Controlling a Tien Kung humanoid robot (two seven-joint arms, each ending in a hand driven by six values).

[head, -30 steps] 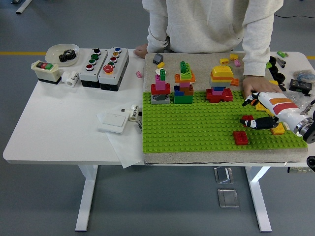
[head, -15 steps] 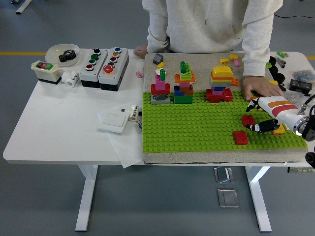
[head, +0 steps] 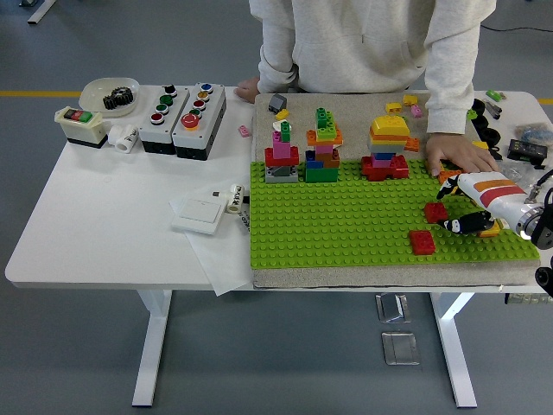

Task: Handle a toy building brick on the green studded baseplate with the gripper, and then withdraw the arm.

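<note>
Red brick (head: pixel 422 242) sits flat near the front edge of the green baseplate (head: pixel 346 225). Just behind it, a smaller red brick (head: pixel 435 212) rests on the studs, free of the right hand (head: pixel 471 207), whose black fingers hang loosely spread beside it, holding nothing. Farther back: three brick stacks, then a person's hand (head: pixel 458 156) on the mat.
</note>
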